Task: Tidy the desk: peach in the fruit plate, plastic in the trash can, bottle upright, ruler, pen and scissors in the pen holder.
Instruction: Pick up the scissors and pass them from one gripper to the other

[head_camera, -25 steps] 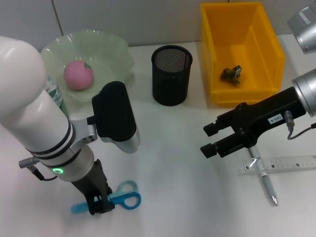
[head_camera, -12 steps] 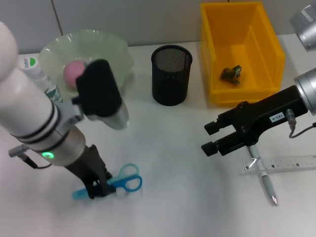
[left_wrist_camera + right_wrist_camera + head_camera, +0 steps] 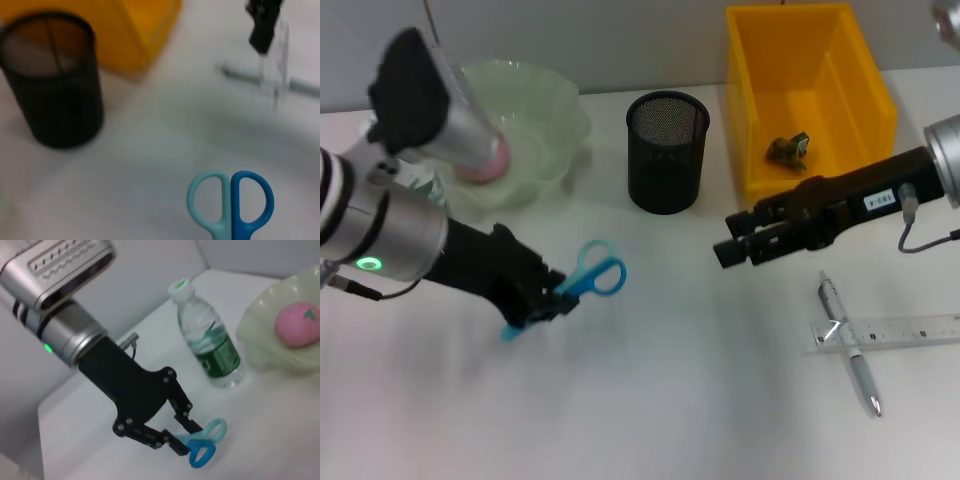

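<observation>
Scissors (image 3: pixel 582 283) have blue and light teal handles. The pen holder (image 3: pixel 666 152) is black mesh, the trash can (image 3: pixel 840 120) bright yellow, the fruit plate (image 3: pixel 545 120) pale green, the peach (image 3: pixel 299 324) pink, the bottle (image 3: pixel 208 339) clear with green label.

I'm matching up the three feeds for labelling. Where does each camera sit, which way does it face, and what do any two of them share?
Head view: high on the robot, looking down at the desk; both arms show, left hand holding the scissors.
Left wrist view: on the left arm, facing the pen holder; only the scissors' handles show.
Right wrist view: on the right arm, facing the left hand, bottle and peach.
All three share the scissors.
</observation>
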Controlling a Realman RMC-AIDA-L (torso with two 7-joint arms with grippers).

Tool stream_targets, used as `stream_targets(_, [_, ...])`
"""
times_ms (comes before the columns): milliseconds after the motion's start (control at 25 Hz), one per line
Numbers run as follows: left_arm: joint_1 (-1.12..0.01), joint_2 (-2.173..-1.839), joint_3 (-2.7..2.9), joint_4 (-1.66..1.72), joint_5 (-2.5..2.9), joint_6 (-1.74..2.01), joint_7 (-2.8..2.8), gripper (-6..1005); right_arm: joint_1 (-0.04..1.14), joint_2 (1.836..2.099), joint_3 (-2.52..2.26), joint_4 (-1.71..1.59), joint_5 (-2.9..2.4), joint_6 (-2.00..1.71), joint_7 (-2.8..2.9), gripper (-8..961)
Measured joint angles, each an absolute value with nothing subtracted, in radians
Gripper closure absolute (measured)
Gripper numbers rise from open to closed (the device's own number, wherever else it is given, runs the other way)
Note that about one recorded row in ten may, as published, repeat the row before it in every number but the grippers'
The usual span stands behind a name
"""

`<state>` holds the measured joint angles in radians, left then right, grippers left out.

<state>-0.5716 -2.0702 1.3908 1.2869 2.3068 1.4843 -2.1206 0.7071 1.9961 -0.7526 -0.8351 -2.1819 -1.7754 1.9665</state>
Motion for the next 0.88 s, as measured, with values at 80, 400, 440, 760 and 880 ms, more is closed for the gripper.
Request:
stream_targets(80, [-0.547,-2.069,1.370,1.287,2.265,1.455,-2.087,746,0.704,1.992,-0.742,-0.834,-2.161,-1.780,2.003,232])
stream_targets(400, [-0.496,-2.070,1.362,1.278,2.206,1.386,-2.016,741,0.717,1.979,-0.718,-0.830,-2.135,-1.792,2.170,232])
stream_targets(440, [-0.491,-2.071,1.364,1.275,2.192,1.378,-2.010,740,0.721,1.978,-0.719,-0.829,-2.134,-1.792,2.194,232])
stream_targets(760, [-0.473,-2.071,1.366,1.264,2.116,1.375,-1.955,735,0.777,1.937,-0.718,-0.723,-2.136,-1.770,2.358,233])
stream_targets(880, [-0.469,-2.069,1.365,1.254,2.113,1.374,-1.937,733,0.805,1.911,-0.724,-0.651,-2.140,-1.724,2.388,233])
